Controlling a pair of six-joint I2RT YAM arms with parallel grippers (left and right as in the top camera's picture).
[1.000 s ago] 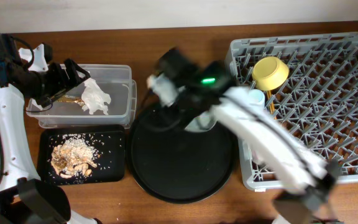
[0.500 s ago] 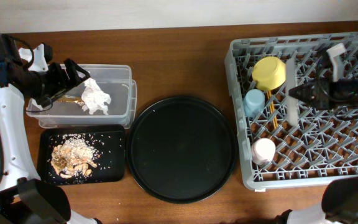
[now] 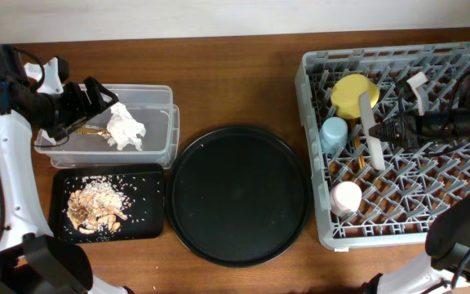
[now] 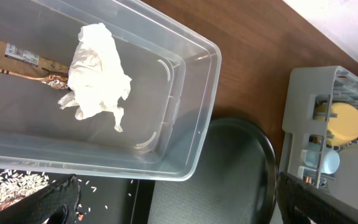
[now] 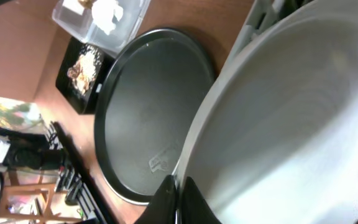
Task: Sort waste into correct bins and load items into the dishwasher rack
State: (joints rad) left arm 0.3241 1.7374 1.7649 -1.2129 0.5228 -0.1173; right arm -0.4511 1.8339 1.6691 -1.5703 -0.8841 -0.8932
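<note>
My right gripper is shut on the rim of the pale grey-green plate and holds it on edge among the pegs of the grey dishwasher rack. In the right wrist view the plate fills the right half of the frame, and my gripper pinches its edge. The yellow bowl, light-blue cup and white cup sit in the rack's left part. My left gripper is open and empty over the clear tub, which holds the white tissue and gold wrapper.
The flat black tray in front of the tub holds beige food scraps. The large round black tray lies between the bins and the rack. My right arm reaches across the rack from the right edge.
My right arm has swung the plate from above the round tray over to the rack and set it lower among the pegs. My left arm has not moved.
</note>
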